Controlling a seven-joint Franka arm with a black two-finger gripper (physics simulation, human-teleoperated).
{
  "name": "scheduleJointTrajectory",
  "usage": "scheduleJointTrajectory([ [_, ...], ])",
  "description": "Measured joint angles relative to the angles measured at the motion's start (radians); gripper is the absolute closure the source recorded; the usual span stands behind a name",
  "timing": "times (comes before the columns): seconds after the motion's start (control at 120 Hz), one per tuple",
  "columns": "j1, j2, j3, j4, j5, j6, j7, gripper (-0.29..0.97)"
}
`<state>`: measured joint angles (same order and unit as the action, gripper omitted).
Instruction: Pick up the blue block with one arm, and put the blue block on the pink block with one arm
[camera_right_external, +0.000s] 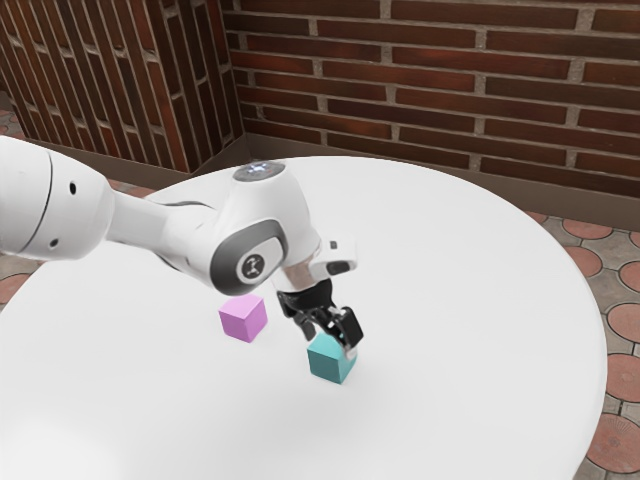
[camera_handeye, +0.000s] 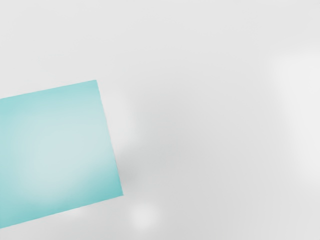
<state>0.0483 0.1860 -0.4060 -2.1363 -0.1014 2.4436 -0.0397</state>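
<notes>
A blue-green block rests on the white round table, near its middle. My black gripper hangs right over the block's top, open, its fingertips at about the height of the upper edge. In the wrist view the same block looms large and blurred just under my hand, off to one side of the centre. A pink block lies on the table a short way toward the exterior view's left of the blue-green one, apart from it and partly under my arm's white forearm.
The table's rim curves round at the exterior view's right, with a tiled floor beyond it. Brick walls stand behind the table. White tabletop stretches in front of and to the right of the blocks.
</notes>
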Motion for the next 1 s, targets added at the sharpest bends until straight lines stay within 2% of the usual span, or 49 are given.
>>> scheduleJointTrajectory([
  [0.433,0.001,0.084,0.039,0.055,0.001,0.019,0.023,0.0],
  [0.9,0.002,0.118,0.043,0.069,0.001,0.021,0.05,0.0],
  [1.0,0.001,0.12,0.068,0.07,0.0,0.025,0.053,0.0],
])
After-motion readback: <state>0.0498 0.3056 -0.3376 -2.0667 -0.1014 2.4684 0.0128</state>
